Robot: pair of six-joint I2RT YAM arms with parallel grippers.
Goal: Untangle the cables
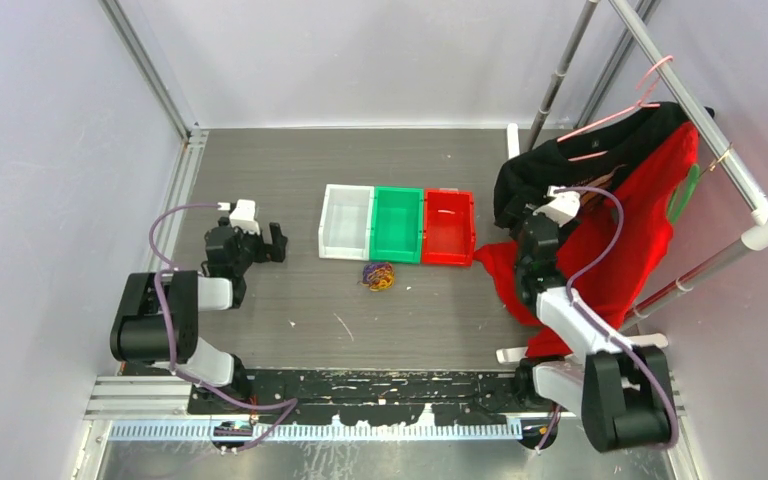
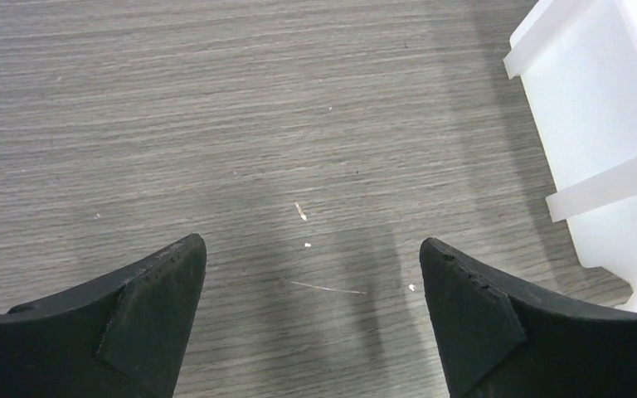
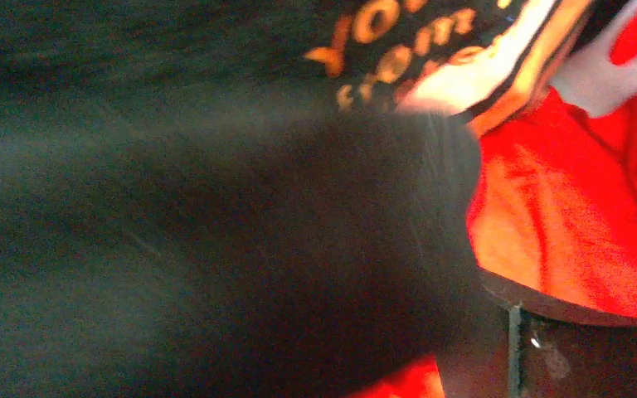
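Because the cables sit as one small purple, orange and red clump on the surface, just off the near wall of the green bin, the coming reach turns on which gripper has the shorter, cleaner path to them. From the left gripper the clump lies out past the fingertips and a little toward the arm bases, with bare surface between. From the right gripper it lies farther off, toward the left arm's side, so the left arm looks the nearer. The clump reads as roundish, with no long axis to make out, and no single strand can be followed. The left gripper's fingers stand wide apart over bare surface with nothing between them, the white bin at the edge of its view and the cables outside it. The right gripper is spread too, as best I can judge, but its own view is smeared. Black cloth and red cloth fill it, its fingers cannot be picked out, and whether fabric touches them I cannot tell.
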